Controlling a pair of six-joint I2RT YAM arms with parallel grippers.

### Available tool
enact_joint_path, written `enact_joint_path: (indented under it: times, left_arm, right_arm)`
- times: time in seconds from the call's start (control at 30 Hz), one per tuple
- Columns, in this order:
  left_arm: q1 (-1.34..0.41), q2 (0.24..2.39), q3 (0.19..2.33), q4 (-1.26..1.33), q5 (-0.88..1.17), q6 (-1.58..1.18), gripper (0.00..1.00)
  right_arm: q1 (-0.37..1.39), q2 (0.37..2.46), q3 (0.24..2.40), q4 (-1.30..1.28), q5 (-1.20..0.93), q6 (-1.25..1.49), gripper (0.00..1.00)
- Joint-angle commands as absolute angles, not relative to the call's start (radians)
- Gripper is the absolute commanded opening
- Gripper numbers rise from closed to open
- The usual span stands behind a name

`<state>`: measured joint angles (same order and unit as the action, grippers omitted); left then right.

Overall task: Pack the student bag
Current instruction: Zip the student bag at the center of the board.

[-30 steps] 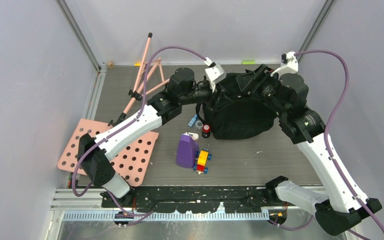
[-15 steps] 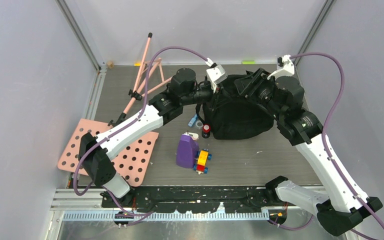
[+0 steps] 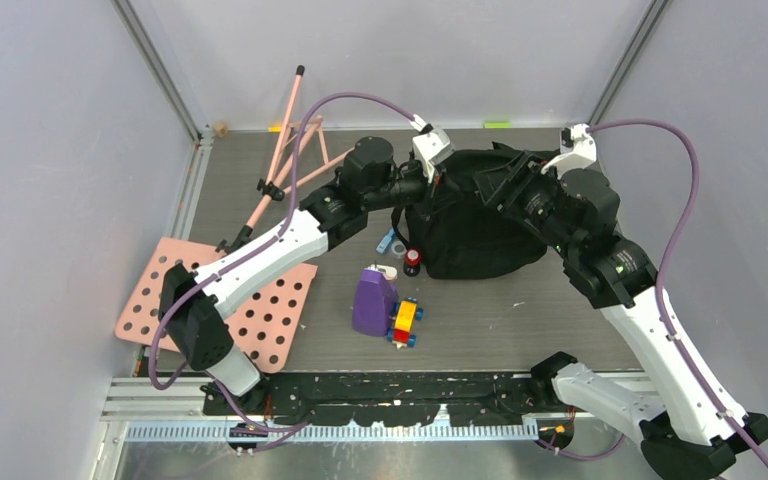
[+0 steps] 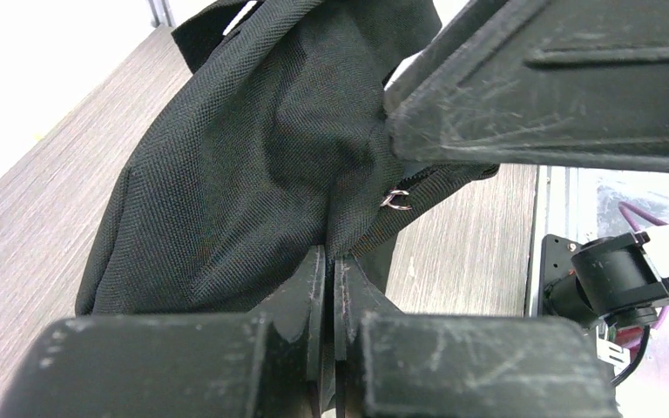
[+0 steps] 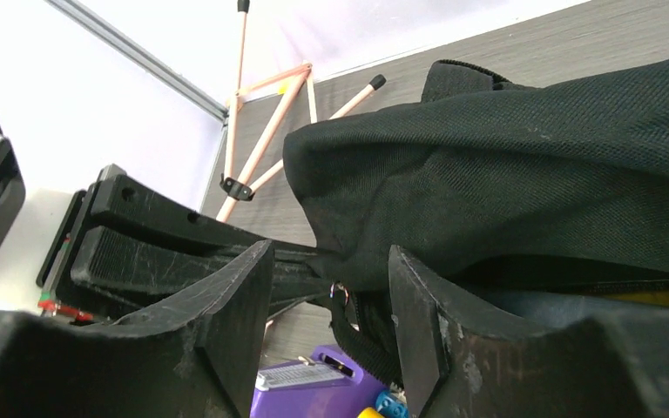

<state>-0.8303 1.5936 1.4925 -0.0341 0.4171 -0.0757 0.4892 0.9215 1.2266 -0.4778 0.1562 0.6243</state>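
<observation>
The student bag (image 3: 475, 235) is a floppy black backpack lying at the back middle of the table. My left gripper (image 3: 430, 185) is at its left edge, shut on a fold of the bag's fabric (image 4: 253, 157). The pinch shows at the gripper's (image 4: 331, 257) fingertips, just below a small metal zipper ring (image 4: 395, 199). My right gripper (image 3: 500, 172) reaches over the bag's top from the right. In its wrist view the right gripper (image 5: 331, 252) stands open, with the bag's corner (image 5: 531, 148) and the zipper ring (image 5: 338, 290) hanging between its fingers.
A purple container (image 3: 372, 300) and a coloured block toy (image 3: 405, 322) stand in front of the bag. A small red-capped bottle (image 3: 412, 260) and a blue item (image 3: 388, 242) lie by its left edge. A pink perforated board (image 3: 225, 305) and pink stick frame (image 3: 290, 150) lie left.
My left gripper has closed from open onto the bag's fabric. The right wrist has shifted slightly frontward over the bag's top. The bag's upper edge has not lifted.
</observation>
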Motion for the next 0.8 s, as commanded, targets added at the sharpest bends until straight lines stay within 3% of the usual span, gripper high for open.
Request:
enact_joint_path:
  times: [0.0, 0.3, 0.77]
  left_arm:
    - [-0.834, 1.593, 1.503, 0.041, 0.376, -0.096, 0.0]
    - [-0.834, 1.596, 1.511, 0.032, 0.371, -0.102, 0.0]
    - [-0.834, 1.603, 1.522, 0.023, 0.376, -0.11, 0.0]
  right_arm:
    - [0.496, 0.904, 1.241, -0.509, 0.084, 0.518, 0.57]
    - [0.496, 0.921, 1.294, -0.638, 0.076, 0.348, 0.56]
    - [0.496, 0.919, 1.284, -0.55, 0.162, 0.321, 0.47]
